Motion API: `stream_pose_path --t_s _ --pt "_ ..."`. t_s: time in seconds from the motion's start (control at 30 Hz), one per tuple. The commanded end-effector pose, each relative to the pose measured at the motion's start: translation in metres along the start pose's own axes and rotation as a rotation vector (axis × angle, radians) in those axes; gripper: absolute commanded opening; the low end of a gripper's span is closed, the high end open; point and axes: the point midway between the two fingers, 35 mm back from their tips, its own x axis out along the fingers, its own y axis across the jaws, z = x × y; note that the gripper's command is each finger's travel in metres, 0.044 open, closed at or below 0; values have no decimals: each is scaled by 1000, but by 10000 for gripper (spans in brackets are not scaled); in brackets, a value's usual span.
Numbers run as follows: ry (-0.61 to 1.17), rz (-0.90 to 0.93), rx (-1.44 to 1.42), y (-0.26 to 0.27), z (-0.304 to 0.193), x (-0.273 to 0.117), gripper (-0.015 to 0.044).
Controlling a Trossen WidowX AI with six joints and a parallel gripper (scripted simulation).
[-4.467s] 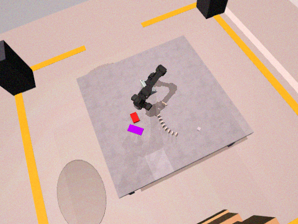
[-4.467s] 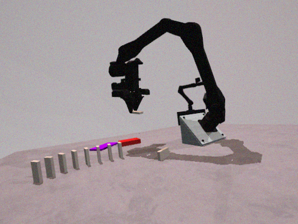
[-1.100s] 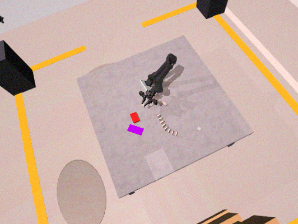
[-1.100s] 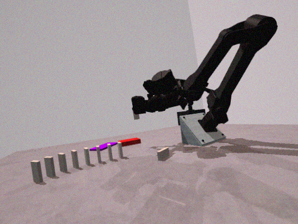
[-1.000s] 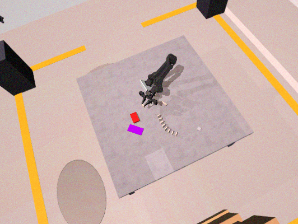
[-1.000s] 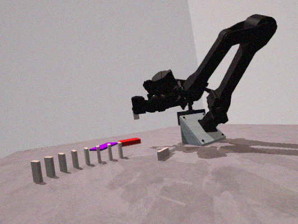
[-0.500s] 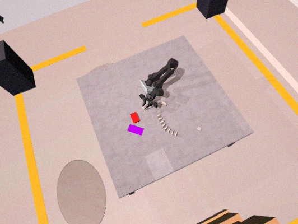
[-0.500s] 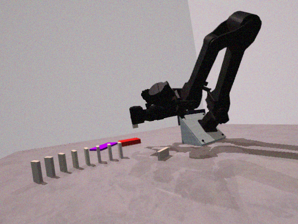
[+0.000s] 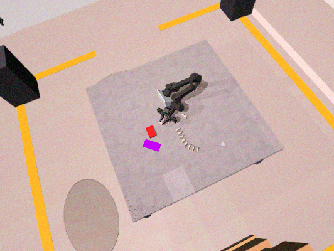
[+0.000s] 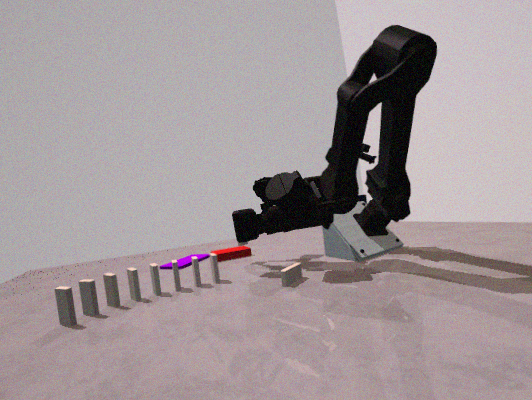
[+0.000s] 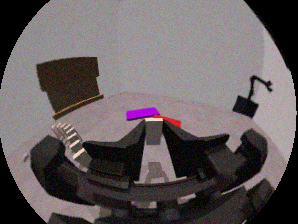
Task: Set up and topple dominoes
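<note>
A purple slab [image 9: 152, 145] [image 10: 184, 261] [image 11: 142, 114] near a red block [image 9: 150, 132] [image 10: 231, 253] [image 11: 170, 121] on the grey tabletop [image 9: 144, 176] [image 10: 200, 350] [image 11: 200, 110].

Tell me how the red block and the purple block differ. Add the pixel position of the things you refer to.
The red block [image 9: 151, 132] [image 10: 232, 253] [image 11: 172, 121] is shorter than the purple block [image 9: 152, 145] [image 10: 185, 261] [image 11: 142, 114]. Red looks thicker; purple looks like a thin slab. Red lies nearer the arm's base [image 9: 161, 96] [image 10: 340, 245] than purple. Both lie flat.

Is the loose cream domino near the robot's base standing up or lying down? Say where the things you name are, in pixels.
Lying down: the loose cream domino [image 9: 184, 116] [image 10: 291, 275] sits lower and longer than the upright row.
</note>
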Motion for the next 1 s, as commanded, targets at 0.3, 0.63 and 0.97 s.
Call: stream_pose_path --t_s 0.3,0.63,0.97 --pt "-4 0 -5 -8 -31 0 107" --pt "-8 3 -6 -10 -39 -1 107" --pt "-8 3 -6 -10 -39 -1 238"
